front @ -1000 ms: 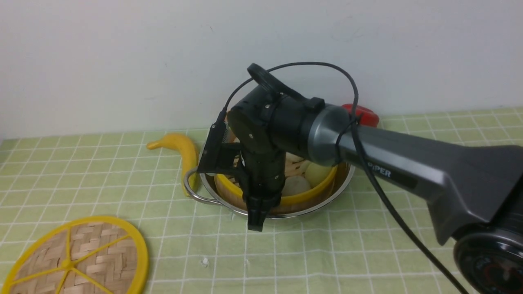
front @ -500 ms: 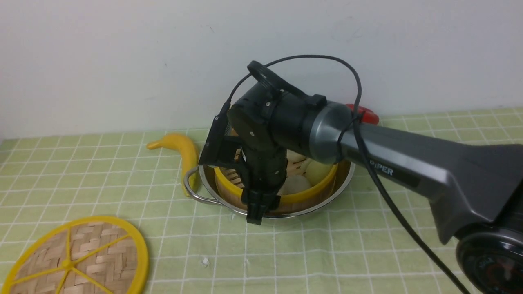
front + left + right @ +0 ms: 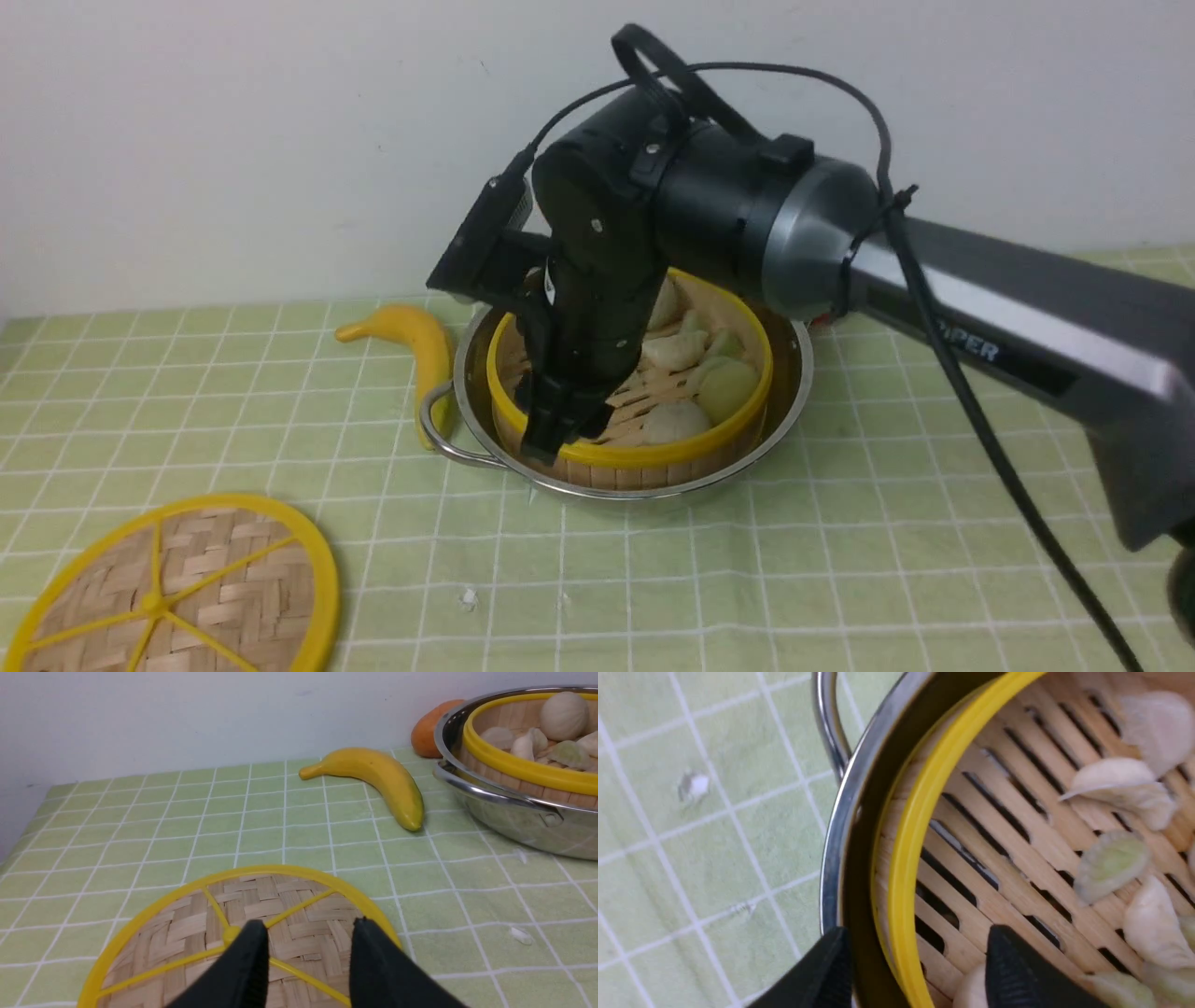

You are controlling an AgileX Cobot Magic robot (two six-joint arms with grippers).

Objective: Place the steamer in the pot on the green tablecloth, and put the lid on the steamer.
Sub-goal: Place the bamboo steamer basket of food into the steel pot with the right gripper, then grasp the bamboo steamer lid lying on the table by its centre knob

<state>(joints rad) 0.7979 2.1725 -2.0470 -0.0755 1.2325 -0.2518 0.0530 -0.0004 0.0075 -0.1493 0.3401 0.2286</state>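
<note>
The green tablecloth (image 3: 840, 560) covered the whole table. The big dark right arm (image 3: 1027, 336) reached in over it. The shiny pot (image 3: 518, 828) sat on the cloth near the wall. The steamer (image 3: 644, 474) sat inside the pot. The lid (image 3: 215, 579) lay flat on the cloth, well apart from the pot, on the robot's left. A yellow banana (image 3: 425, 345) lay just beside the pot's handle. The right gripper (image 3: 917, 961) hung over the steamer's near edge. Its two fingers were apart, one on each side of the yellow rim, and held nothing. The left gripper (image 3: 308, 952) was held short of the lid, pointing toward it, with its fingers apart too. Little white and green dumplings (image 3: 677, 347) lay in the steamer.
</note>
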